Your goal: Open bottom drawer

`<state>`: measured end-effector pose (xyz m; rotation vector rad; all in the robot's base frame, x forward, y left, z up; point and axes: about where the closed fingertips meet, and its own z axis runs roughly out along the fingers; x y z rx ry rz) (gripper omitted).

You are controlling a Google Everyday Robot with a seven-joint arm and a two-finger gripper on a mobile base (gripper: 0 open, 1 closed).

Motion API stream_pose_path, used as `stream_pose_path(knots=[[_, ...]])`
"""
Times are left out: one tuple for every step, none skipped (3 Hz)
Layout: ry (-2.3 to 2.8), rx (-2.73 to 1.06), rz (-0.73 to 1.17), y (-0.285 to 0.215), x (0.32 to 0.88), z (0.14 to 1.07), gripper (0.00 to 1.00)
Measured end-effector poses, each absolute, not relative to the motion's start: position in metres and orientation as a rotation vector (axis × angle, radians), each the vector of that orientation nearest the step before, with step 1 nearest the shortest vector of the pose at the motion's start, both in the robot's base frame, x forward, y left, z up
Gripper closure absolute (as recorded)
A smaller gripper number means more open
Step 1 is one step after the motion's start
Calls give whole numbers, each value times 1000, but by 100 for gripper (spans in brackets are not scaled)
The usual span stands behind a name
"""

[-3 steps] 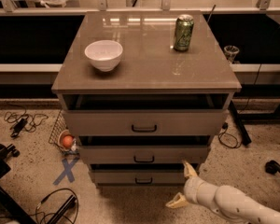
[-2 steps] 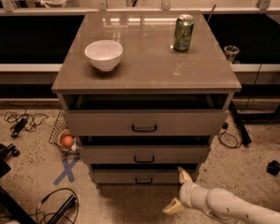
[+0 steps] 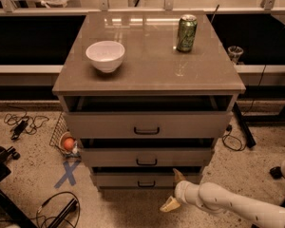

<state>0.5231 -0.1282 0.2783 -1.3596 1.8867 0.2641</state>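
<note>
Down low in front of the cabinet (image 3: 152,75), in the camera view, your gripper (image 3: 172,190) has slid a little to the left in the last second. It now sits just to the right of the handle (image 3: 146,184) on the bottom drawer (image 3: 118,179). That looks like a good sign. You seem to be lining up for the grab, but the pull has not begun. The 2 fingers (image 3: 169,204) are spread wide apart and hold nothing. One tip points up at the drawer front, and the other hangs lower, near the floor.

The bottom drawer is the lowest of the 3. It is grey-brown and flat, with a small black bar handle in the middle. It looks the shortest and narrowest of them. A dark gap shows above it, and I cannot tell if it is out a tiny bit. I judge that it is not pulled open yet. On top of the cabinet, a white bowl (image 3: 105,56) and a green can (image 3: 186,33) stand well apart.
</note>
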Motion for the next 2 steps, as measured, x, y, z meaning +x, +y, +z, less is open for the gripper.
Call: stream_pose_path(knots=[[1889,-1348,290,-125,552,259,0],[1898,-1351,323,-114,574,239,0]])
